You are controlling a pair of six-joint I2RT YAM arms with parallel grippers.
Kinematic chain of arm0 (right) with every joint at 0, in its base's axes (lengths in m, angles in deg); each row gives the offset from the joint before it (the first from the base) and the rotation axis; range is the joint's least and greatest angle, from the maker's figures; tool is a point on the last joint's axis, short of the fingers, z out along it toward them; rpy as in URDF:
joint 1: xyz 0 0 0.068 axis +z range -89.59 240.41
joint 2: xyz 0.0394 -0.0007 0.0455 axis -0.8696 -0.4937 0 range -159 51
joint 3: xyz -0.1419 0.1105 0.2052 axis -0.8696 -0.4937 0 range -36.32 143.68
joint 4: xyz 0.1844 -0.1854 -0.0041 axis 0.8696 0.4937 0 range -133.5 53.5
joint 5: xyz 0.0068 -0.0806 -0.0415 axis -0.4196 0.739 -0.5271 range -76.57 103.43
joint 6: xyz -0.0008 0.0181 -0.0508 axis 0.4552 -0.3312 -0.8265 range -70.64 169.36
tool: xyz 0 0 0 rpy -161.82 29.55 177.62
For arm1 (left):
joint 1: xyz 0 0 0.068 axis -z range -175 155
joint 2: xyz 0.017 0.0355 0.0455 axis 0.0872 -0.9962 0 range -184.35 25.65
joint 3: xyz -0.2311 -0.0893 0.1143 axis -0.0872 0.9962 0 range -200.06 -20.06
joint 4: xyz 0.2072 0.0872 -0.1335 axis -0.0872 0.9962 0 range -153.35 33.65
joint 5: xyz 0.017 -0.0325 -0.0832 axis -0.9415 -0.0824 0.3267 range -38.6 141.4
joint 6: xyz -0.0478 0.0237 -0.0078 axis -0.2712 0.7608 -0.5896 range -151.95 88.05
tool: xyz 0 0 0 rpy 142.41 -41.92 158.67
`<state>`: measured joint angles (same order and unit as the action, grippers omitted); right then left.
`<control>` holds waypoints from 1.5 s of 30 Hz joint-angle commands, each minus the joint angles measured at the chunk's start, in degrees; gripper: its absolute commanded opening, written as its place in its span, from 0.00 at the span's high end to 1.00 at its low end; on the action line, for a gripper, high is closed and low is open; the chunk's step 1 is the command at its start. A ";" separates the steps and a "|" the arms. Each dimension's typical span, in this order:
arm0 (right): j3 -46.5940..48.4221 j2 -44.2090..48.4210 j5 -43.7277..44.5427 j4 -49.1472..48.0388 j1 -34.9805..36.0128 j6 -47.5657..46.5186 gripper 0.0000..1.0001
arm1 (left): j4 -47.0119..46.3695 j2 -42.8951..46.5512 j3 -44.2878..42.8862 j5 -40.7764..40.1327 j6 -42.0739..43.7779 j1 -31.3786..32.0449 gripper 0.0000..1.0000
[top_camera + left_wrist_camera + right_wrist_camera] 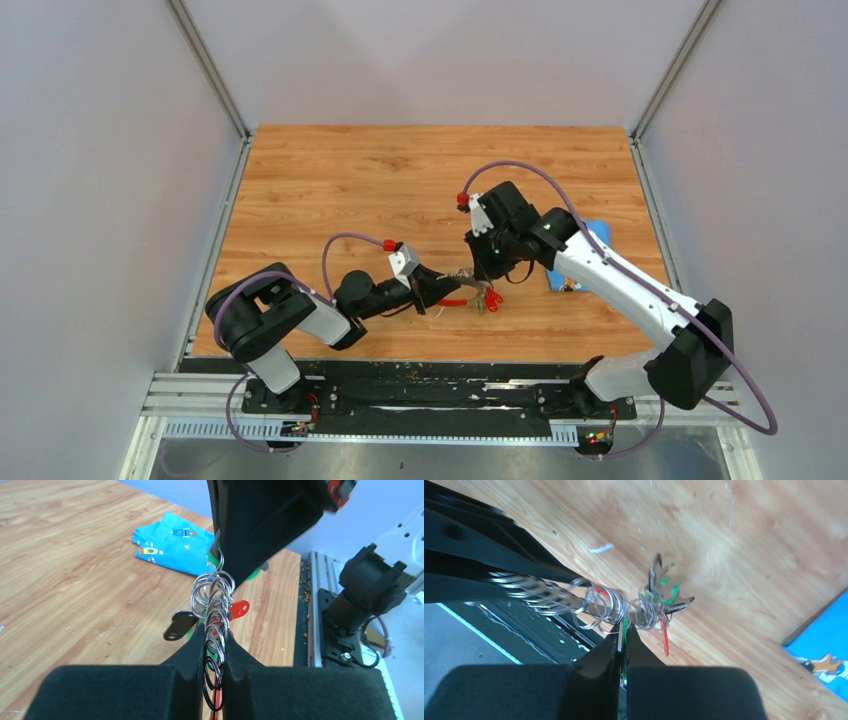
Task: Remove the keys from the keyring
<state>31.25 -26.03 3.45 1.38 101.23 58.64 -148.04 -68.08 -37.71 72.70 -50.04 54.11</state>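
The table is warm orange-brown wood grain, laid in plank strips. On its right side lies a cloth, bright blue and printed with small rockets and yellow stars. The keyring is shiny silver, a run of coiled rings. The keys have red and green heads; a tag beside them is black. The left gripper and right gripper are matte black. The arms are white and black, with purple cables.
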 commanded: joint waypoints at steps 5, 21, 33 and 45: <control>8.64 2.88 0.08 3.70 0.80 -4.26 0.99 | -4.66 -1.82 -1.27 1.12 -4.52 -1.75 1.00; 2.30 -5.15 -1.79 1.33 2.04 -2.87 0.99 | -2.26 2.50 5.02 -3.85 -3.20 -3.39 0.34; 4.57 -19.81 0.03 1.40 8.42 -0.93 0.99 | 30.21 25.32 7.56 -21.09 -0.76 -7.08 0.35; -1.13 -14.26 -10.61 -8.50 -3.66 5.49 0.99 | 36.70 24.42 2.30 -11.56 1.17 -7.71 0.48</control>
<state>28.67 -41.77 -3.93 -5.68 96.23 62.03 -113.55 -41.79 -32.32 56.77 -50.12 46.67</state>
